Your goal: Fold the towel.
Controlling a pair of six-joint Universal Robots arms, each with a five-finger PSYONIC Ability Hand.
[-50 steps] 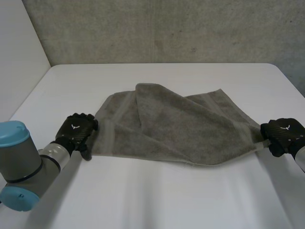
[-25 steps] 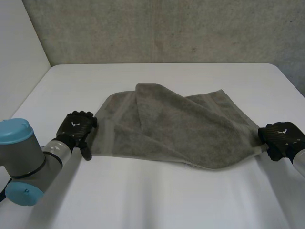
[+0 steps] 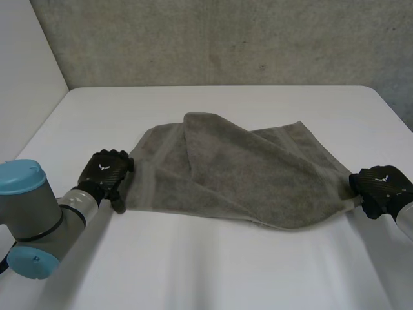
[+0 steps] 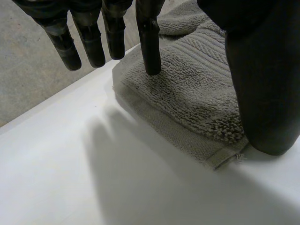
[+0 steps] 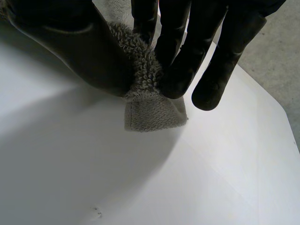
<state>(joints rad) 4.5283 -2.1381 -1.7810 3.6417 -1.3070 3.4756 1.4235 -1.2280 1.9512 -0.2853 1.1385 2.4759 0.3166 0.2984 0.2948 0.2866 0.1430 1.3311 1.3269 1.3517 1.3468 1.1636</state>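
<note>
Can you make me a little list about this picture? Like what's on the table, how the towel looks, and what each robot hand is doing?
surface: white table
thing on it: grey towel
towel shape: spread out but rumpled, a flap lying over its middle, not neatly folded yet
left hand: left hand at the towel's near left corner, fingers straight, one fingertip on the cloth, thumb beside the corner
right hand: right hand at the towel's right corner, pinching it between thumb and fingers
</note>
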